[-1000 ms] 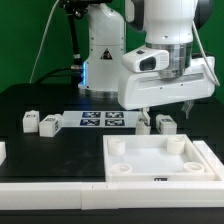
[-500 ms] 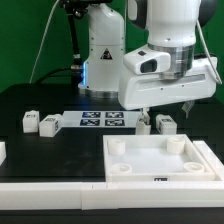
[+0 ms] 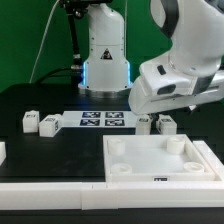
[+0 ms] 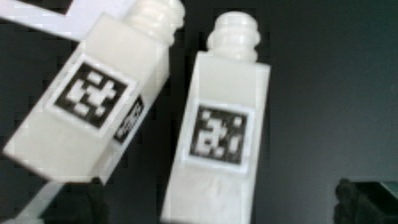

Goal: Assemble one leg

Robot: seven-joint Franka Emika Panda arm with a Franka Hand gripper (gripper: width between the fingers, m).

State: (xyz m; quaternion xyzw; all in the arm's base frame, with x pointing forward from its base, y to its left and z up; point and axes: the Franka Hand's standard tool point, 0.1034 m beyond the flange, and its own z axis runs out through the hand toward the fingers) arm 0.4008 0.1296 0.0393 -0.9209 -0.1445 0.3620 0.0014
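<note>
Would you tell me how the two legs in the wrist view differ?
The slanted leg lies at an angle to the straighter leg: their ribbed tips sit close while their flat ends spread apart. The slanted leg fills more of the picture, and its tag looks bigger than the straighter leg's. Both are white blocks with ribbed tips, tags facing the camera, on the black table.

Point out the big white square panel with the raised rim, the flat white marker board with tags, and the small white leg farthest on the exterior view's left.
White square panel (image 3: 153, 160): exterior view, bare floor.
Marker board (image 3: 103, 120): exterior view, middle tag.
Leftmost white leg (image 3: 30, 122): exterior view, its front face.
</note>
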